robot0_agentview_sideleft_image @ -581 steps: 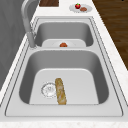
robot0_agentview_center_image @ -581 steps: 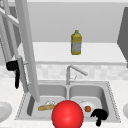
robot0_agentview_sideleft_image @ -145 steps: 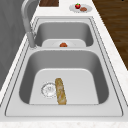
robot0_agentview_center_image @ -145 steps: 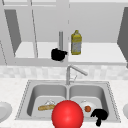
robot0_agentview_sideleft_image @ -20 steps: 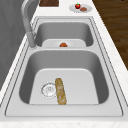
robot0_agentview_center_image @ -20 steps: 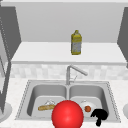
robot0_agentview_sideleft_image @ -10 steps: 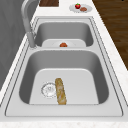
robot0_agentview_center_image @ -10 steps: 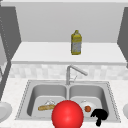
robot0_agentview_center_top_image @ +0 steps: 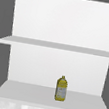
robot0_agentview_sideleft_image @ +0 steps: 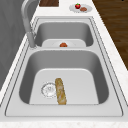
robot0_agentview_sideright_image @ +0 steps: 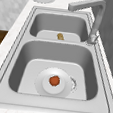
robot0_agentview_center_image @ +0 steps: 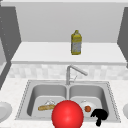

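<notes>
Front view: my right robot hand (robot0_agentview_center_image: 99, 116) hangs with fingers curled on nothing at the sink's (robot0_agentview_center_image: 110, 95) front right corner, beside the plate (robot0_agentview_center_image: 83, 106) bearing the tomato (robot0_agentview_center_image: 87, 108).

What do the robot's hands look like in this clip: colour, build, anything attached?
The right hand, seen in the front view at the front edge of the steel double sink, is plain matte black and human-shaped, with a thumb and slim fingers. It floats free: no arm, wrist cuff, sleeve, cable or marking shows on it.
</notes>
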Robot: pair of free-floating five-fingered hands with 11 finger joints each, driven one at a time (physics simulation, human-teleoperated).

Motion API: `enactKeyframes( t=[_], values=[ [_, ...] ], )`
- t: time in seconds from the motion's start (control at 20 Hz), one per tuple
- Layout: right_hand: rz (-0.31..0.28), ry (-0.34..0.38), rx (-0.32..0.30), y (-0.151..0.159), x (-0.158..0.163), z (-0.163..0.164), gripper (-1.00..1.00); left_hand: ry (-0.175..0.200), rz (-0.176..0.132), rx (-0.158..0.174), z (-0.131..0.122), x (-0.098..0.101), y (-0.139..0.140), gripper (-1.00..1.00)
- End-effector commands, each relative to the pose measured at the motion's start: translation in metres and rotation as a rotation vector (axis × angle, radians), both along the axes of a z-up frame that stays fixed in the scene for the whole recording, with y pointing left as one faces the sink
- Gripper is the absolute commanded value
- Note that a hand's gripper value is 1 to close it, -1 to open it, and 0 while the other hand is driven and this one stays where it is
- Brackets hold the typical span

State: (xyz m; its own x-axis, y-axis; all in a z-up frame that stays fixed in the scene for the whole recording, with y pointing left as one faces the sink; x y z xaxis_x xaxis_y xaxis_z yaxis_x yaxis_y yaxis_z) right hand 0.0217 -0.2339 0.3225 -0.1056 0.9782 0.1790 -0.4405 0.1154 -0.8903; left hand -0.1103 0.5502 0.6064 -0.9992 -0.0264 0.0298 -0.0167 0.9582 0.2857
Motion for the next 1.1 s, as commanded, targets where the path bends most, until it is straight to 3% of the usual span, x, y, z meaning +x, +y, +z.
enactKeyframes(
  t=[0.0,0.2,0.25,0.35,0.4,0.45,0.5,0.55,0.6,0.75,0.9,1.05],
  values=[
    [0.000,0.000,0.000,0.000,0.000,0.000,0.00,0.004,-0.009,0.056,-0.024,0.003,0.027,1.00],
    [0.000,0.000,0.000,0.000,0.000,0.000,0.00,0.023,-0.016,0.034,-0.015,0.000,0.035,1.00],
    [0.000,0.000,0.000,0.000,0.000,0.000,0.00,-0.009,-0.021,0.047,-0.013,-0.001,0.038,1.00],
    [0.000,0.000,0.000,0.000,0.000,0.000,0.00,-0.027,-0.030,0.058,-0.013,0.000,0.042,1.00],
    [0.000,0.000,0.000,0.000,0.000,0.000,0.00,-0.033,-0.034,0.055,-0.014,0.000,0.047,-1.00],
    [0.000,0.000,0.000,0.000,0.000,0.000,0.00,-0.150,-0.037,0.129,-0.016,-0.001,0.055,-1.00],
    [0.000,0.000,0.000,0.000,0.000,0.000,0.00,-0.179,-0.020,0.120,-0.012,-0.001,0.059,-1.00],
    [0.000,0.000,0.000,0.000,0.000,0.000,0.00,-0.190,-0.011,0.097,-0.012,-0.002,0.066,-1.00],
    [0.000,0.000,0.000,0.000,0.000,0.000,0.00,-0.199,0.000,0.100,-0.013,-0.002,0.071,-1.00],
    [0.000,0.000,0.000,0.000,0.000,0.000,0.00,-0.220,0.021,0.068,-0.020,0.000,0.082,-1.00],
    [0.000,0.000,0.000,0.000,0.000,0.000,0.00,-0.238,0.047,0.067,-0.034,0.002,0.083,-1.00],
    [0.000,0.000,0.000,0.000,0.000,0.000,0.00,-0.266,0.081,-0.015,-0.040,-0.002,0.090,-1.00]
  ],
)
